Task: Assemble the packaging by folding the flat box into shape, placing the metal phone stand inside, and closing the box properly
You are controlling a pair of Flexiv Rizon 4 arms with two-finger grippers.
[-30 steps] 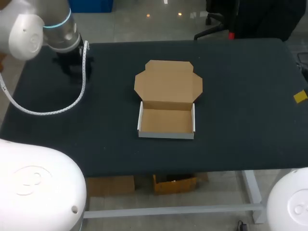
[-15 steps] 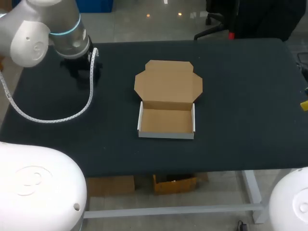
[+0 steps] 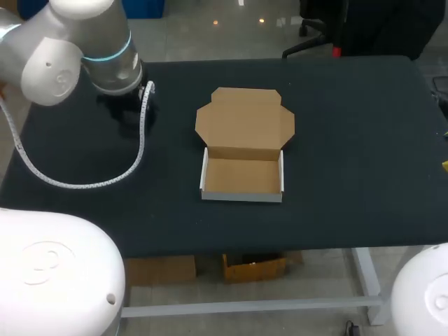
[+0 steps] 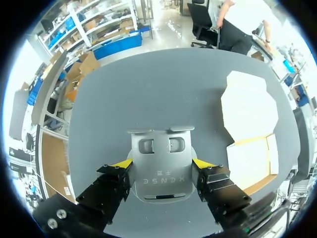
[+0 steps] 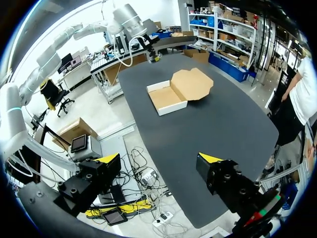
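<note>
My left hand point(image 4: 162, 162) is clamped on the metal phone stand point(image 4: 160, 174): the two yellow-tipped fingers point(image 4: 122, 163) press against its opposite side edges, and the grey plate stands between them with its two slots at the end away from my wrist. The stand is held above the dark worktop point(image 3: 350, 140), not touching it.

The box point(image 3: 241, 175) is my landmark. It sits near the middle of the worktop, already folded into an open tray with white outer walls and a bare brown cardboard floor. Its lid point(image 3: 245, 119) leans back open above the worktop, joined to the tray's far wall, with the small side flaps spread out.

My left arm point(image 3: 105, 49) comes in to the left of the box, and its wrist hangs over the worktop about level with the lid and well apart from it. From above, the wrist hides the hand and the stand. In the left wrist view the box lies ahead of the hand and off to its right.

My right hand point(image 5: 158, 159) is open, its fingers wide apart with nothing between them. It hangs well away from the box on the right, out by the worktop's edge, with the tray's right side wall facing it.
</note>
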